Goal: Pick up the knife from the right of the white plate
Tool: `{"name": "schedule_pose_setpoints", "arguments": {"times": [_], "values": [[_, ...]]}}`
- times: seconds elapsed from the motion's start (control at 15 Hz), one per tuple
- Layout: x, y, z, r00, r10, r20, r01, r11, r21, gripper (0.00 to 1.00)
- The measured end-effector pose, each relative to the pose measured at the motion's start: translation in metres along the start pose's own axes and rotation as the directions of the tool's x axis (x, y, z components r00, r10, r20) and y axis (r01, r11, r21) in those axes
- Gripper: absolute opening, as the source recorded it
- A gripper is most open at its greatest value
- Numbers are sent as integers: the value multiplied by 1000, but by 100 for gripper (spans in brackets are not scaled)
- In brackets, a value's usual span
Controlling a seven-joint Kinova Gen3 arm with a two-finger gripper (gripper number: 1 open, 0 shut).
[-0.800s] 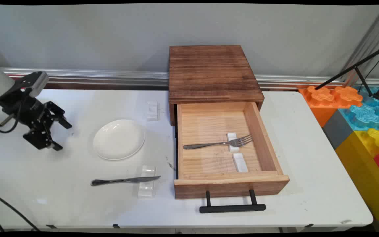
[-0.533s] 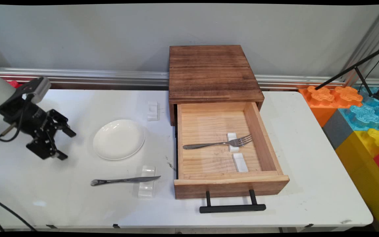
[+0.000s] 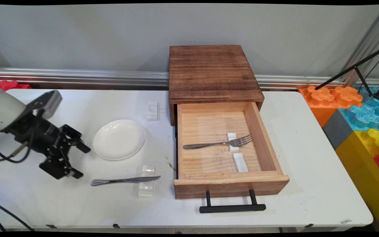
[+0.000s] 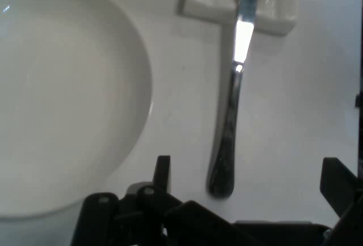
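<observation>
Knife point(image 3: 123, 180) lies in the lower middle-left of the main view on the white table point(image 3: 308, 184), its long axis running almost level across the frame: handle end to the left, blade tip to the right, the blade resting across a small clear rest point(image 3: 146, 181). Left of it and a little higher in the frame hangs the black gripper point(image 3: 79, 161), fingers spread wide with nothing between them, clear of the handle end, which lies just below and right of the lower fingertip. In the hand view the knife point(image 4: 232, 115) runs up the frame from its rounded handle end, which sits between the two spread fingers point(image 4: 162, 172), nearer the left one, to the blade over the rest point(image 4: 238, 2) at the top edge. Right of the gripper in the main view, above the knife, sits a white plate point(image 3: 118, 139). Further right stands a wooden drawer box point(image 3: 212, 72) with its drawer point(image 3: 230, 186) pulled out; a fork point(image 3: 217, 143) lies inside, tines to the right
</observation>
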Motion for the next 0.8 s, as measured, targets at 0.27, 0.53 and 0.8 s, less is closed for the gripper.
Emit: {"name": "schedule_pose_setpoints", "arguments": {"times": [0.27, 0.53, 0.8], "values": [[21, 12, 25, 999, 35, 11, -35, 999, 6, 100], [39, 18, 48, 997, 71, 40, -71, 997, 14, 100], [57, 24, 73, 992, 100, 79, -102, 995, 16, 100]]}}
